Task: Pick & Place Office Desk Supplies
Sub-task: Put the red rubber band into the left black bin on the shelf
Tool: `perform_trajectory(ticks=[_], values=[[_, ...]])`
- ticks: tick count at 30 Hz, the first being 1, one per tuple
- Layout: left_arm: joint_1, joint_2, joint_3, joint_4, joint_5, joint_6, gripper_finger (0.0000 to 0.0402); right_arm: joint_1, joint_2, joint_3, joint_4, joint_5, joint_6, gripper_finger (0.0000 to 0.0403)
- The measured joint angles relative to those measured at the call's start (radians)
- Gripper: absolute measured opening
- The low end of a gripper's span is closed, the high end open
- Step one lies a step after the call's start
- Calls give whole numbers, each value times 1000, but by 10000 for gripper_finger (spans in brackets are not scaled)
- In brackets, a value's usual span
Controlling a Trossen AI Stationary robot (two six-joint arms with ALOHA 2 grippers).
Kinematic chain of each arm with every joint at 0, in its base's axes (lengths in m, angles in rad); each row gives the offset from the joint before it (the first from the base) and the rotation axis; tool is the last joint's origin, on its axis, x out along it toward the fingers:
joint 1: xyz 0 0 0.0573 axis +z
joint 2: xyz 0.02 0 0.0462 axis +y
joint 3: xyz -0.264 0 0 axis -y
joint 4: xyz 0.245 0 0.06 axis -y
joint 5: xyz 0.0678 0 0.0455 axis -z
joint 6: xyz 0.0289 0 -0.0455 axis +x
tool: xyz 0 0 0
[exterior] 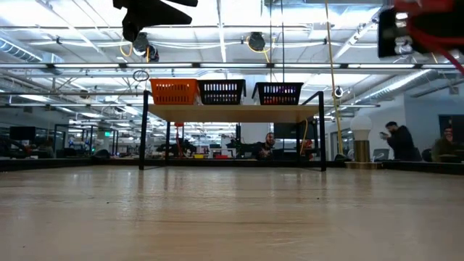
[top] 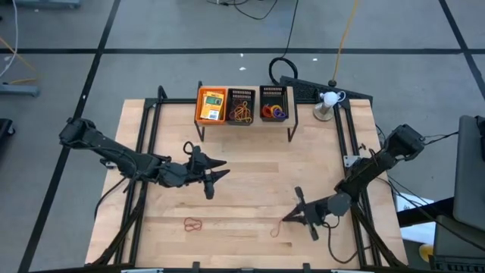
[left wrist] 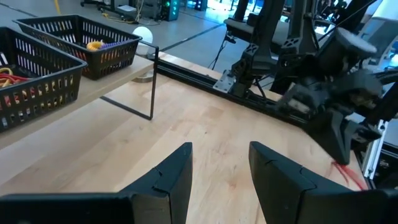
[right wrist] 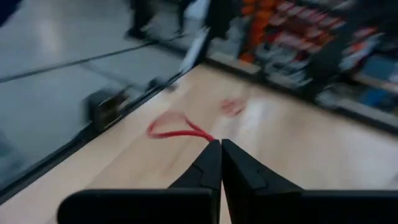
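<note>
High view: right gripper point(top: 292, 216) sits lower right of centre, a red rubber band point(top: 279, 230) at its tip; left gripper point(top: 216, 174) waits mid-left, jaws apart and empty. Right wrist view: jaws closed, pinching the band's point(right wrist: 174, 127) end, so lift slowly, then carry to the black tray point(top: 241, 106) at top centre.

Right claw point(right wrist: 221, 149) pinched closed; left claw point(left wrist: 219, 163) parted, hovering.

Grey floor point(top: 189, 45) around the wooden table point(top: 250, 167) — bright ceiling lights point(exterior: 217, 29) beyond
</note>
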Motion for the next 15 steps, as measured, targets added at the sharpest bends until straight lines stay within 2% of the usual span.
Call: perform_trajectory(ticks=[8, 15], values=[[0, 0, 0, 4, 0, 26, 152, -125, -58, 71, 51, 253, -213, 0], [-4, 0, 0, 0, 10, 24, 152, -347, -164, 72, 135, 259, -337, 0]])
